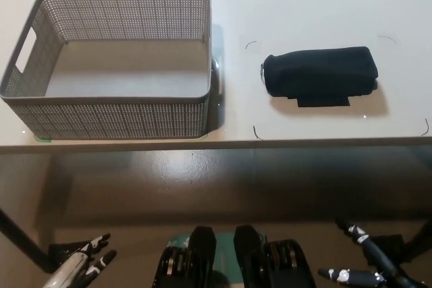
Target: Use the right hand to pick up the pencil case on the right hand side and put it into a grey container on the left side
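A black fabric pencil case lies on its side on the white table, to the right of centre. A grey perforated container stands on the left part of the table with nothing in it. My black right hand is low at the bottom right, below the table's front edge and well short of the case, with its fingers apart and nothing in it. The white left hand rests at the bottom left, also below the table edge, with fingers spread.
The table's front edge runs across the picture just below the case and the container. Thin curved marks on the tabletop frame the spot where the case lies. Floor shows beneath the edge.
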{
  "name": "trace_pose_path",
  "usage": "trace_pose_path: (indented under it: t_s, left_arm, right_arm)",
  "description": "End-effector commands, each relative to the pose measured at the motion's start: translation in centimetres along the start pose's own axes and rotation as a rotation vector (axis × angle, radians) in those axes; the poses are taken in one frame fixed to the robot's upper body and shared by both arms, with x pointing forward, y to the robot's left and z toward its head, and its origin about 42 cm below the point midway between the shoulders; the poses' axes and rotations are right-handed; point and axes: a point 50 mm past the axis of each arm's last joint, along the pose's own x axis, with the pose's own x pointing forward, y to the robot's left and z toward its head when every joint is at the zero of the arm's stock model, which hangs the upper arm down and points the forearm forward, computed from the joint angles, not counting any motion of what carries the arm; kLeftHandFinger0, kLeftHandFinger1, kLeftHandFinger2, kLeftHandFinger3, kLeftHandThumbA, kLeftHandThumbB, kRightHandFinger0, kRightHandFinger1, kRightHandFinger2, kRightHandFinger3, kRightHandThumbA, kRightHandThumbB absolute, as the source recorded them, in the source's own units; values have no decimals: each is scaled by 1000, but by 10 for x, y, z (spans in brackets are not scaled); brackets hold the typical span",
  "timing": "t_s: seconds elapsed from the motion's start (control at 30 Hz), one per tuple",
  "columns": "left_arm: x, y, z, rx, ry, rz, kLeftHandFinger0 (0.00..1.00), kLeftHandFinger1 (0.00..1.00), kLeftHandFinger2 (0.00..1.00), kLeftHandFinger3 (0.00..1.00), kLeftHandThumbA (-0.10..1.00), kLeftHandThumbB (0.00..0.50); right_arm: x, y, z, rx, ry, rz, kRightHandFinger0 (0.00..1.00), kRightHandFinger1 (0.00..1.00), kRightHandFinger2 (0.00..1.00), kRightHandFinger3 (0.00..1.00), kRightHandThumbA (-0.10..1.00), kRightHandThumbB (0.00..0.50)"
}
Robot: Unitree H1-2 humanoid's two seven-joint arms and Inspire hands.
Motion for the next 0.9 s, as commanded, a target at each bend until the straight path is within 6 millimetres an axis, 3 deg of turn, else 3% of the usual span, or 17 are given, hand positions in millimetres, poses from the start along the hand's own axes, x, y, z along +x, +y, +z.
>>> trace_pose_path:
  t_s: [0.0,0.17,0.23,0.37,0.6,0.7,0.87]
  left_arm:
    - [1,16,7,17,-108,75,1000,1000,1000,1000,1000,408]
    - [-8,8,7,-20,-133,133,1000,1000,1000,1000,1000,428]
    - [-14,5,4,-23,-125,150,1000,1000,1000,1000,1000,481]
    - [-22,1,2,-50,-118,189,1000,1000,1000,1000,980,497]
    - [-19,4,3,-34,-118,184,1000,1000,1000,1000,977,457]
    - [-17,6,2,-30,-115,176,1000,1000,1000,1000,998,451]
    - [-17,7,2,-32,-116,173,1000,1000,1000,1000,1000,465]
  right_arm:
    - [-13,-31,30,-110,-163,-120,1000,1000,1000,1000,1000,264]
    - [-37,-38,53,-117,-252,-153,1000,1000,1000,1000,1000,285]
    - [-45,-38,61,-121,-277,-160,1000,1000,1000,1000,1000,294]
    - [-60,-43,86,-141,-331,-185,1000,1000,1000,1000,1000,291]
    - [-87,-59,124,-146,-465,-247,1000,1000,1000,1000,996,311]
    - [-96,-67,137,-140,-509,-268,1000,1000,1000,1000,926,317]
    - [-98,-86,157,-176,-566,-296,1000,1000,1000,1000,880,307]
